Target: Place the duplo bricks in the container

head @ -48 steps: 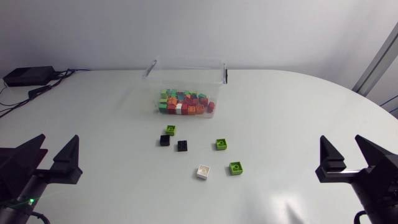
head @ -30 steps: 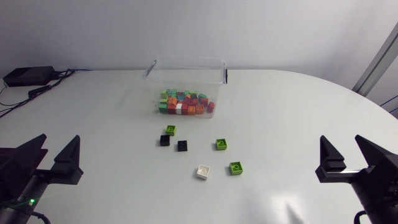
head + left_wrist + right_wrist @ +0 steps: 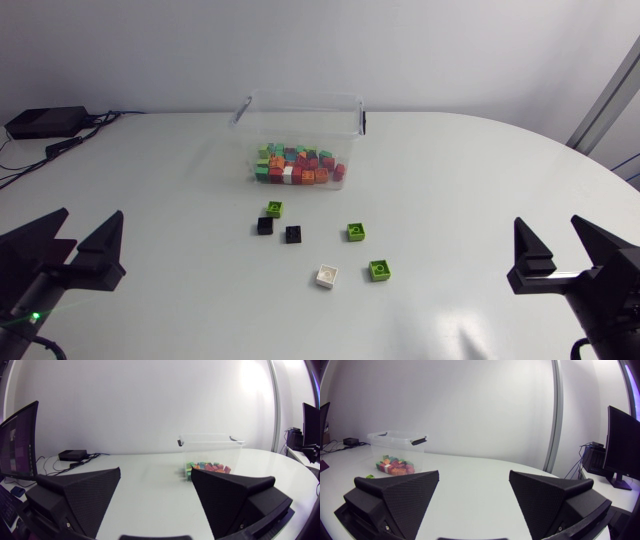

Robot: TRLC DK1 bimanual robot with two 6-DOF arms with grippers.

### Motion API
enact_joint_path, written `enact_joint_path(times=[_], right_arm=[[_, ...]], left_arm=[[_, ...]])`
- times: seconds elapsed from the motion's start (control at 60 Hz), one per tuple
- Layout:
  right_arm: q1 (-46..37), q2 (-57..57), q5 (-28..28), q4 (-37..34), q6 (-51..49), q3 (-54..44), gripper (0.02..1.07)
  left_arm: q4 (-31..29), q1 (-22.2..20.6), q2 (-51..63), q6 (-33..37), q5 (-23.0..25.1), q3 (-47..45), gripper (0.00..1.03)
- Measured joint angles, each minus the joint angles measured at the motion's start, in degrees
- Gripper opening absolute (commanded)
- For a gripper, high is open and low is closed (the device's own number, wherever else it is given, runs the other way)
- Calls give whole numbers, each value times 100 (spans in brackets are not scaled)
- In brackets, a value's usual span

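A white counter (image 3: 480, 180) is taken as the ground of everything, and a clear container (image 3: 300, 120) is set on it toward its far side, upright and without a lid. The two arms are kept well apart from the container, at the near side of the counter. The left claw (image 3: 90, 218) is held off to the container's front left and the right claw (image 3: 548, 224) off to its front right. Both claws are spread wide, nothing is gripped between their fingers, and no brick is touched by either. A black box (image 3: 45, 122) with cables is seen well to the left of the container, at the counter's far corner. Inside the container a heap of bricks (image 3: 297, 166) in red, orange, green and white is piled against the wall nearest the arms. Six loose bricks are left on the counter in front of the container, none of them touching it. A green brick (image 3: 274, 209) is found closest to the container, just before its front wall. A black brick (image 3: 264, 226) is set just beyond that one, and a second black brick (image 3: 293, 234) beside it to the right. Another green brick (image 3: 356, 232) lies before the container's right end. Farthest from the container, a white brick (image 3: 327, 276) and a last green brick (image 3: 379, 270) are placed near each other but apart.
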Motion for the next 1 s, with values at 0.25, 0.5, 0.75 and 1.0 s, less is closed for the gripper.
enact_joint_path(times=[0.25, 0.5, 0.75, 1.0], right_arm=[[76, 796, -2, 44, -22, 614, 103], [409, 2118, 162, -59, -20, 1456, 102], [1198, 3016, 634, -1279, 13, 2393, 102], [1497, 4365, 595, -2151, 579, 3355, 102]], left_arm=[[-332, -205, 2103, -57, -2, 1309, 98], [-2555, -627, 5152, -179, 236, 3462, 97], [-3593, -667, 7438, -380, 920, 4948, 98], [-4122, -1303, 8861, -820, 968, 6022, 96]])
